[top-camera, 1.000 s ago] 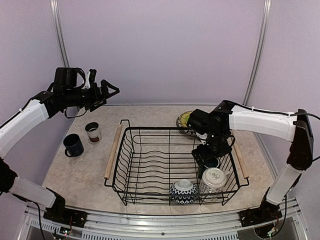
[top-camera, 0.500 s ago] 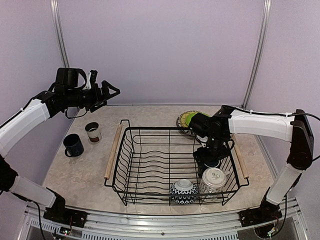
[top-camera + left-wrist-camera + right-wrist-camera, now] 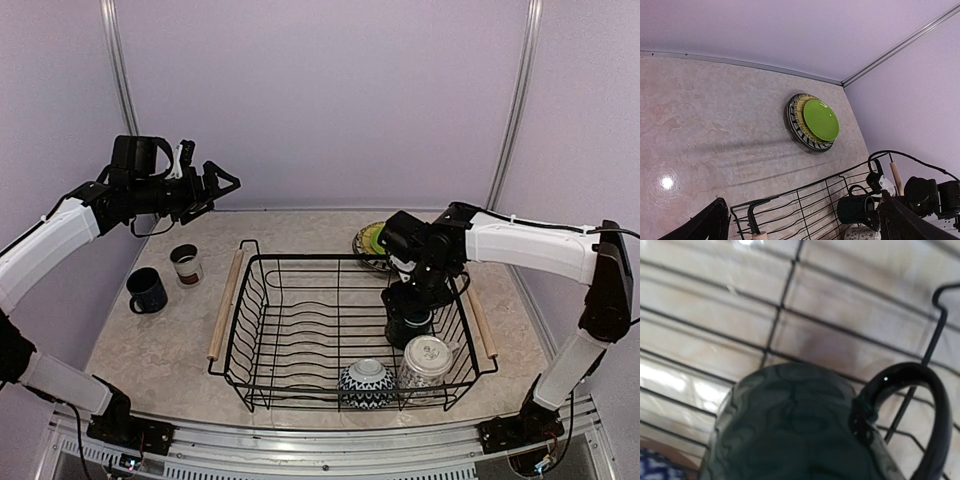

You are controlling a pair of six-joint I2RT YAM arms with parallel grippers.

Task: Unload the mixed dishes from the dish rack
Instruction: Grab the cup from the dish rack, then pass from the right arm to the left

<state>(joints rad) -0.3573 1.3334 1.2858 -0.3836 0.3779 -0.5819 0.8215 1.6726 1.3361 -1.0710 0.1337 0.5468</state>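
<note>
**Top external view: right arm down on the mug inside the rack**

You have the dark teal glazed mug [image 3: 408, 332] in the right half of the large black wire dish rack with wooden rod handles [image 3: 300, 330]. Your right gripper [image 3: 412, 305] sits directly over it. The right wrist view shows only the mug's body and looped handle above the wires, so you cannot tell whether those jaws grip it.

Along the rack's near side sit a blue-and-white patterned bowl [image 3: 366, 383] and a white patterned cup [image 3: 427, 360]. Behind the rack, a lime-green plate [image 3: 820, 120] tops a plate stack on the beige stone-look table [image 3: 160, 350]. A dark blue mug [image 3: 147, 290] and a pale cup [image 3: 186, 265] stand left of the rack. Your left gripper [image 3: 215, 185] hangs high above them, jaws spread wide and holding nothing.
</note>
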